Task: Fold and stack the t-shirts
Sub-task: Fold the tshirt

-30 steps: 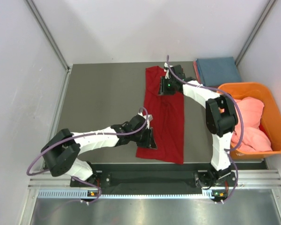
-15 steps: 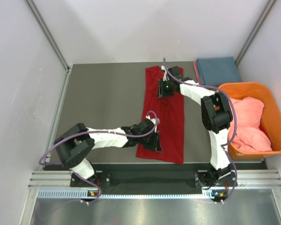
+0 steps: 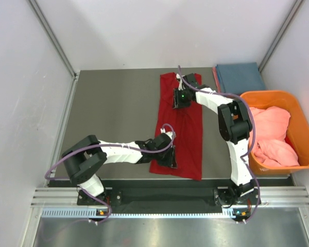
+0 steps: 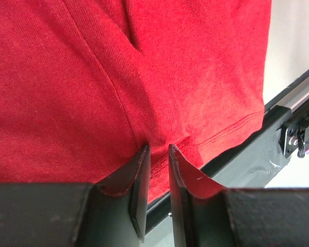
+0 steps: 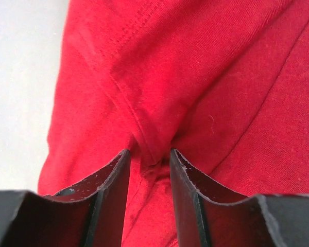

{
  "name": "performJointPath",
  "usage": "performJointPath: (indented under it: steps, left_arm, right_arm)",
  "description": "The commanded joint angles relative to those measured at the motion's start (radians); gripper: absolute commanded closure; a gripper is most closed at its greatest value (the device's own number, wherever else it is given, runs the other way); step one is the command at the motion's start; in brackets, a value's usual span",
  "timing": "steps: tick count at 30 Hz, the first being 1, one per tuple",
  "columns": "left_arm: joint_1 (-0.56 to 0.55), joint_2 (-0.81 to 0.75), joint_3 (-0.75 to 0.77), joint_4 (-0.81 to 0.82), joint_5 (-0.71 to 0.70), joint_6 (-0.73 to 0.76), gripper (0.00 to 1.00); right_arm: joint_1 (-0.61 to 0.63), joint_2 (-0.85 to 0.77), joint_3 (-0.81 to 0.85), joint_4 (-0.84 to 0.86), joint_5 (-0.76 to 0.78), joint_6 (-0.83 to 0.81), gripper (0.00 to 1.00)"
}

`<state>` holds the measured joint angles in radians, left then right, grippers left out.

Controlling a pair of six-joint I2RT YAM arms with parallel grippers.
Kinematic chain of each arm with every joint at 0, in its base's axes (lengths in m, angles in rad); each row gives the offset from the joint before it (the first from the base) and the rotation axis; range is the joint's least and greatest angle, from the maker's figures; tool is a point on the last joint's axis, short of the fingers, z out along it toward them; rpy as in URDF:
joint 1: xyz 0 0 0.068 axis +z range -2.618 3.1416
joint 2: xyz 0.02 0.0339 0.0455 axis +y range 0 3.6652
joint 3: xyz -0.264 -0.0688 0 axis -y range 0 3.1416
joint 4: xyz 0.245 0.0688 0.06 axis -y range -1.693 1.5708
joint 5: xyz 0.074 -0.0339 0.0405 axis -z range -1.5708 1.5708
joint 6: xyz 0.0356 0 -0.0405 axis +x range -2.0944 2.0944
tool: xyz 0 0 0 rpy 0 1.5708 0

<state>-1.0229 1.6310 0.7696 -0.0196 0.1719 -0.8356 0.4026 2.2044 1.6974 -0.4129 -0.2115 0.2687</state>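
Note:
A deep red t-shirt (image 3: 188,134) lies folded into a long strip down the middle of the grey table (image 3: 113,113). My left gripper (image 3: 170,157) is at its near end, just above the hem. In the left wrist view the gripper (image 4: 157,148) has its jaws nearly together, and the red cloth (image 4: 144,62) puckers at the tips. My right gripper (image 3: 181,99) is at the far end of the shirt. In the right wrist view its jaws are still open around a raised ridge of the cloth (image 5: 221,77).
A folded blue t-shirt (image 3: 240,77) lies at the far right corner of the table. An orange tub (image 3: 298,118) at the right edge holds crumpled salmon-pink shirts (image 3: 273,134). A black rail (image 3: 165,195) runs along the table's near edge, close to the hem.
My left gripper has slid slightly right and nearer to the shirt's hem, its arm stretching lower. The right gripper has stayed at the far end while its elbow swung left.

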Motion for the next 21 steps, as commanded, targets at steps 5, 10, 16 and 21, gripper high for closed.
performJointPath:
  steps: [5,10,16,21]
  left_arm:
    - [-0.017,-0.003,-0.03,0.024,-0.032,-0.003,0.74]
    - [-0.037,-0.016,-0.039,-0.005,-0.038,-0.017,0.74]
    - [-0.072,-0.022,-0.049,-0.008,-0.057,-0.043,0.74]
    - [-0.086,-0.036,-0.056,-0.019,-0.071,-0.051,0.74]
  right_arm:
    - [-0.011,0.012,0.051,0.008,0.02,-0.005,0.68]
    - [-0.011,0.018,0.073,0.006,0.032,-0.02,0.96]
    - [-0.027,0.025,0.11,-0.021,0.055,-0.029,1.0]
    - [-0.044,0.028,0.129,-0.041,0.055,-0.039,1.0]
